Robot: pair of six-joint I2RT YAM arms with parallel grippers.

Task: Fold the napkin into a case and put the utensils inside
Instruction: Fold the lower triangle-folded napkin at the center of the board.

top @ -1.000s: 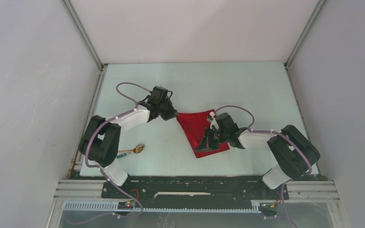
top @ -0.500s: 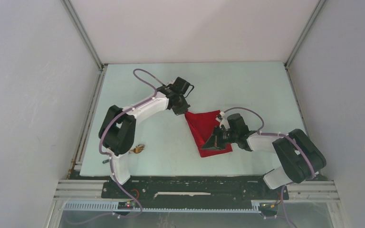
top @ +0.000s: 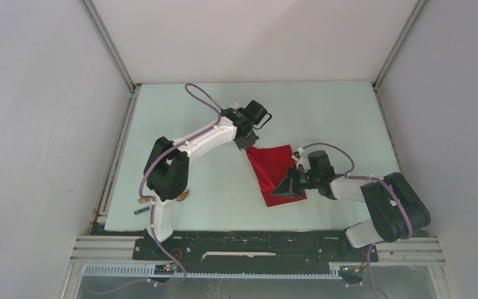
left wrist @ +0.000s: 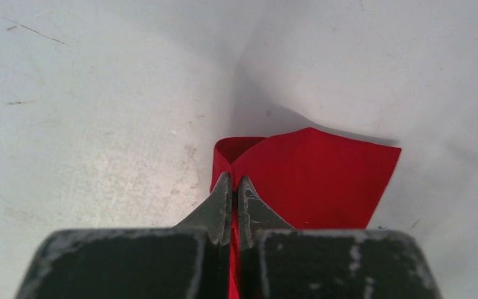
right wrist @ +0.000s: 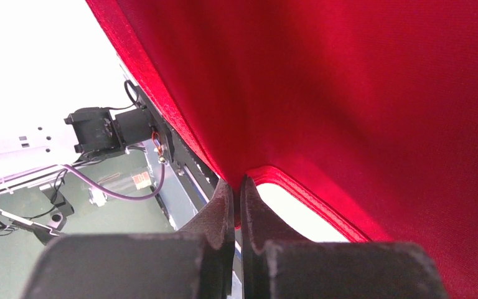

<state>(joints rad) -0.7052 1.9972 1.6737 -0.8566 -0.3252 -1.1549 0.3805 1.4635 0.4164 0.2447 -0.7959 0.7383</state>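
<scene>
Fingers (left wrist: 221, 202) of the left gripper (top: 249, 146) are clenched on the far-left corner of the plain bright red cloth napkin (top: 274, 167). The right gripper (top: 293, 181) is clamped on its raised right edge. The napkin sits mid-tabletop (top: 336, 112), long axis running far-left to near-right. The thin dark teal stick (top: 141, 211) lies at the near-left edge, and the light-brown wooden fork (top: 184, 195) seems half hidden behind the left arm.

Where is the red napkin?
From above, the soft red cloth napkin is just right of centre, held by the left tool at its far corner and the right tool near its front.
</scene>
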